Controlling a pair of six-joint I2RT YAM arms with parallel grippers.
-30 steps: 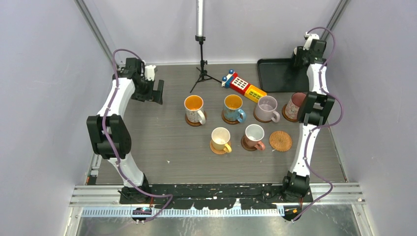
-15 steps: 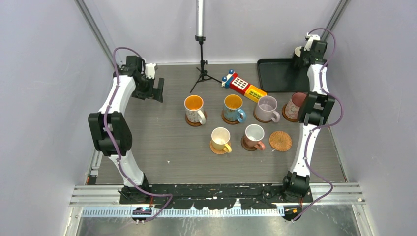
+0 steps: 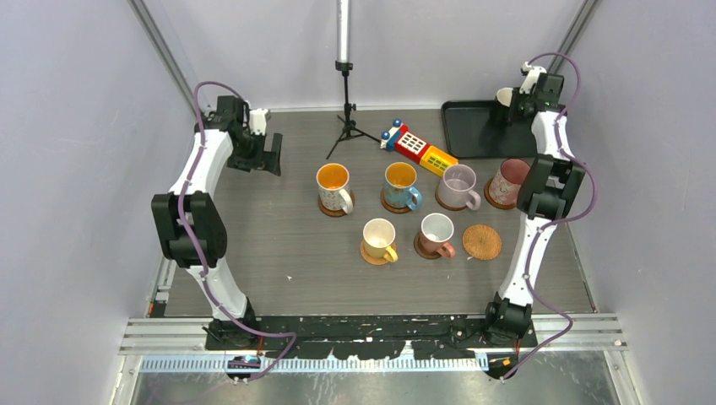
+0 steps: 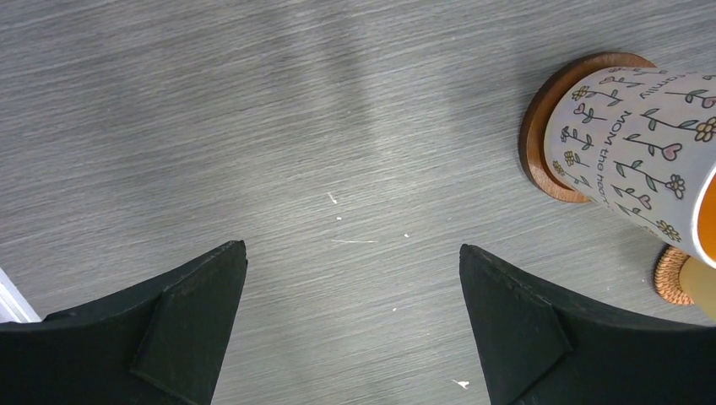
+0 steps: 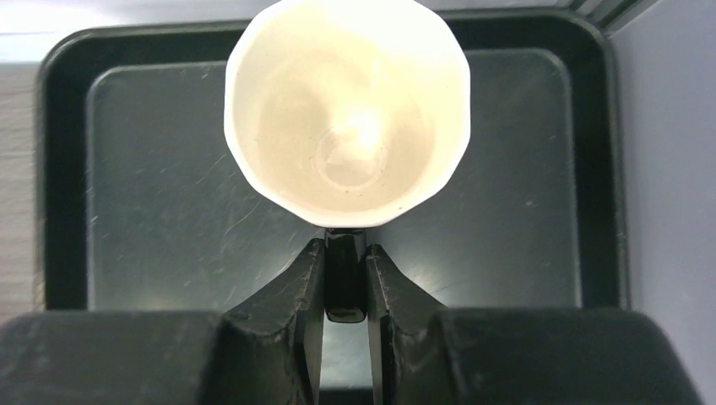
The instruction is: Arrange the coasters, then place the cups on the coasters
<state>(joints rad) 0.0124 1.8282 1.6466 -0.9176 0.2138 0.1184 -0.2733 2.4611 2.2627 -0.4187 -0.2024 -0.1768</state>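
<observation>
My right gripper (image 5: 346, 250) is shut on the handle of the black cup (image 5: 346, 114), whose inside is white, over the black tray (image 5: 143, 211). From above, this cup (image 3: 504, 97) is at the back right beside the right gripper (image 3: 513, 103). Six cups stand on coasters: white patterned (image 3: 334, 187), blue (image 3: 401, 185), lavender (image 3: 458, 186), pink (image 3: 509, 180), yellow (image 3: 380, 238) and pink (image 3: 437, 233). One woven coaster (image 3: 482, 241) lies bare. My left gripper (image 4: 350, 249) hangs open over bare table, left of the patterned cup (image 4: 642, 143) on its brown coaster (image 4: 540, 160).
A red-yellow toy block (image 3: 418, 149) lies behind the blue cup. A black tripod (image 3: 347, 114) stands at the back centre. The black tray (image 3: 473, 131) fills the back right corner. Grey walls close in both sides.
The right gripper has shut on the black cup's handle, and its wrist has shifted slightly so that the cup's white rim shows from above. The left arm has barely moved.
</observation>
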